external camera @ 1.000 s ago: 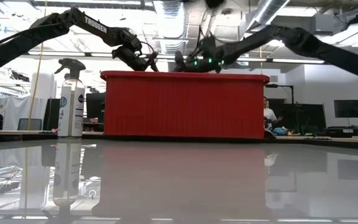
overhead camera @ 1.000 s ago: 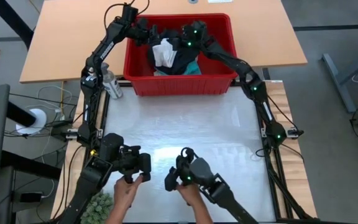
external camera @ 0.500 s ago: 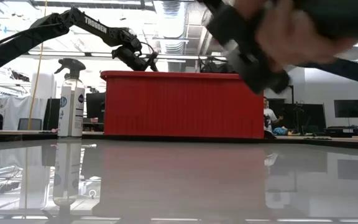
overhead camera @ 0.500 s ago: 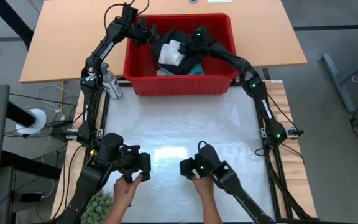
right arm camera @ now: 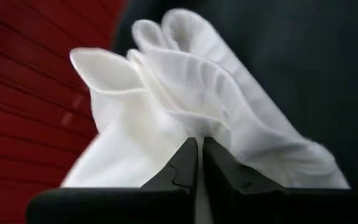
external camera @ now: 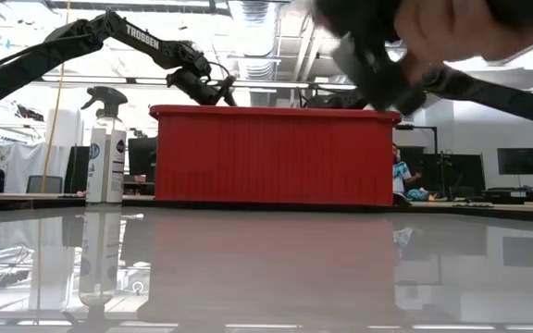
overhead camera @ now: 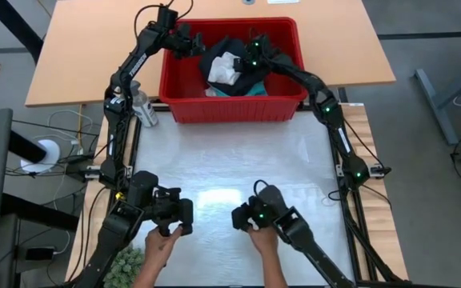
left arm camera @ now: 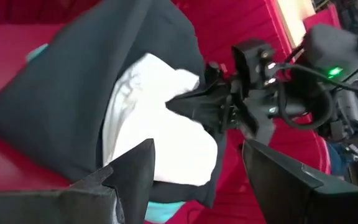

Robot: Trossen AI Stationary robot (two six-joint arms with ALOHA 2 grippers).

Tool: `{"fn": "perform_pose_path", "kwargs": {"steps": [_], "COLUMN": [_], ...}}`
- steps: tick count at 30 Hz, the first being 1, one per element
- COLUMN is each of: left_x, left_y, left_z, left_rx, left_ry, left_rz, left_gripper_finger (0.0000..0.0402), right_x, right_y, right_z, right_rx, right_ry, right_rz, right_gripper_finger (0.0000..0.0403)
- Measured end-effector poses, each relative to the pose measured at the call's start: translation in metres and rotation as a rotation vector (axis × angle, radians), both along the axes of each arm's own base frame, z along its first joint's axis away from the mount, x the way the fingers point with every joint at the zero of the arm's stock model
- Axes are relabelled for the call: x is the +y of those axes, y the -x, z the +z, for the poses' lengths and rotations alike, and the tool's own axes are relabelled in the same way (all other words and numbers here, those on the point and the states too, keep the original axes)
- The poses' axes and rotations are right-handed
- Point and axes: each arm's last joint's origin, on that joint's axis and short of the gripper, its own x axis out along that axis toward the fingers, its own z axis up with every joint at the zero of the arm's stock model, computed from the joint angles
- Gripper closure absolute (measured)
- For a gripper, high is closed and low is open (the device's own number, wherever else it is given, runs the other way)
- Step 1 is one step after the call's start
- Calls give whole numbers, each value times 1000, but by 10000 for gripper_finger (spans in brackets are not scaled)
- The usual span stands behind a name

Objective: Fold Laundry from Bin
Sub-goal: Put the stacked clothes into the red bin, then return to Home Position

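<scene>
At the high view's top centre, the right gripper [right arm camera: 196,163] pinches the soft white cloth [right arm camera: 185,106] in the red slotted plastic bin [overhead camera: 230,107]; its thin bite could slip, or drag the black garment [left arm camera: 73,99] along. The left gripper [left arm camera: 194,165] hovers wide.

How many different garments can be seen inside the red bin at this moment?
3. A white garment lies on top, pinched by the right gripper. Black clothing lies around it. A turquoise piece shows at the bin's near wall. More may be hidden underneath.

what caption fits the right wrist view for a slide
Right gripper pinches the white garment against black clothing inside the red bin.
</scene>
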Motion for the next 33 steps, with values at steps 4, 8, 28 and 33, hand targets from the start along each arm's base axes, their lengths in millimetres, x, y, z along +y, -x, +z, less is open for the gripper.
{"fn": "perform_pose_path", "kwargs": {"steps": [4, 8, 28, 33], "left_x": [-1, -1, -171, -237], "left_y": [0, -1, 37, 49], "left_z": [0, 3, 212, 247], "left_rx": [-17, -47, -235, -269], "left_ry": [6, 1, -825, -990], "left_rz": [-24, -57, -297, -337], "left_gripper_finger": [173, 173, 173, 173], "right_x": [1, 2, 235, 305], "right_y": [12, 36, 164, 212], "right_z": [33, 80, 339, 358], "right_rx": [-35, -89, -286, -235], "right_ry": [63, 152, 771, 724], "right_rz": [-35, -68, 568, 502], "right_gripper_finger": [336, 325, 316, 316]}}
